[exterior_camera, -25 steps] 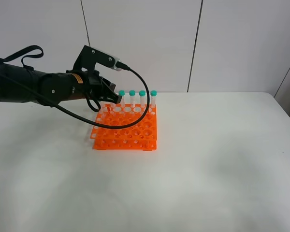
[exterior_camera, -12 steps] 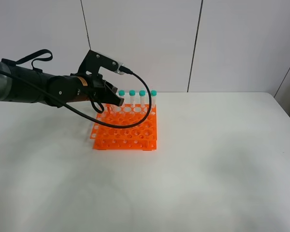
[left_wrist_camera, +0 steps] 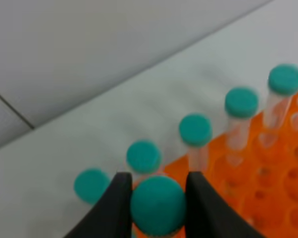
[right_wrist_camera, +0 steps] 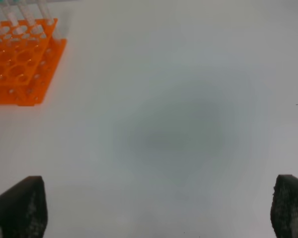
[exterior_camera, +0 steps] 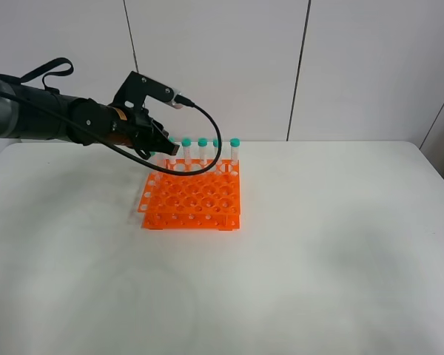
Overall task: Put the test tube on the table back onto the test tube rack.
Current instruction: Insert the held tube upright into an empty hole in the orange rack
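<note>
So the L gripper [left_wrist_camera: 158,199] was clamped on the test tube [left_wrist_camera: 158,206], teal cap pinched right btwn the two black fingers [left_wrist_camera: 114,208]. From the high cam that gripper [exterior_camera: 172,151] sat over the back-left corner of the test tube rack [exterior_camera: 192,201], so the tube was up at the rack, not on the table [exterior_camera: 318,259]. Couldn't tell if its tip was in a hole, body was hidden. Just beside it was a row of other capped tubes [left_wrist_camera: 195,130] standing upright along the rack's back edge. R gripper [right_wrist_camera: 156,208] was spread wide w/ nothing btwn its fingertips, over bare table, well apart from the rack.
</note>
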Available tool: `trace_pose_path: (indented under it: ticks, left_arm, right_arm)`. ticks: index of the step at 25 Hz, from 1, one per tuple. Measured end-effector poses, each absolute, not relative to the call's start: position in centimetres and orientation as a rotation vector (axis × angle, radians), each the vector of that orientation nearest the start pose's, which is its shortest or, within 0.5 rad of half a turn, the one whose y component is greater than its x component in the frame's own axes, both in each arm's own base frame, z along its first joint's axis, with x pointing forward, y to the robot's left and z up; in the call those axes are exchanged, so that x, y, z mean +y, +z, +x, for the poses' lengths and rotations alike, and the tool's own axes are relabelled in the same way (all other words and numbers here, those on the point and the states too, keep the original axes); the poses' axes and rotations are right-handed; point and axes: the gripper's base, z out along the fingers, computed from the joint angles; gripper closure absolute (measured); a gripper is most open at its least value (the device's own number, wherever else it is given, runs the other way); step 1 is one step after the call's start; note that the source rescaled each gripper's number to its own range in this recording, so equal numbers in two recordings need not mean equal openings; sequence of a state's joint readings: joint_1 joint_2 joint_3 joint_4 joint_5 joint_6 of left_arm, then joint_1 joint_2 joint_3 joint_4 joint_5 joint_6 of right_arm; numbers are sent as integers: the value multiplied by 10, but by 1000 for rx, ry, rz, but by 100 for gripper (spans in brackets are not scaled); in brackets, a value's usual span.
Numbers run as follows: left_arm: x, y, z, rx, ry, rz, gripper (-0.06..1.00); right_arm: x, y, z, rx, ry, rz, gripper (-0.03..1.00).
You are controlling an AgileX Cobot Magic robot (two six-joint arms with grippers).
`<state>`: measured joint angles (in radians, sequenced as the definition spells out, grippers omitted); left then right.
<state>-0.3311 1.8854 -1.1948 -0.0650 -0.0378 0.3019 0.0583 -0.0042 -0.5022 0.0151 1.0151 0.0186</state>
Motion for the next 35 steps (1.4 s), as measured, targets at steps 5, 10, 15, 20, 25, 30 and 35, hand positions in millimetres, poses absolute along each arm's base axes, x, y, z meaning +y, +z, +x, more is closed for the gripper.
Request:
trace_pose_path:
  ticks: [5,10,15,20,25,30,35]
  left_arm:
    - [-138,212,402,2038,-52,597,94]
    - [-138,211,402,2040,-52,598,94]
    - [-138,210,401,2061,-69,576,94]
    - [-147,209,397,2075,-85,600,94]
    - [-151,209,396,2064,-85,620,94]
    - [-153,196,399,2066,-68,650,94]
    - [-153,193,400,2065,-62,660,94]
  right_arm:
    - [1,282,-4,1992,68,-40,-1]
    - [1,282,-4,1992,68,-40,-1]
    - [1,282,-4,1992,68,-40,-1]
    - [1,282,-4,1994,67,-40,-1]
    - [1,282,-4,1994,67,-40,-1]
    - [1,282,-4,1994,67,-40,-1]
    - [1,282,-4,1994,67,-40,-1]
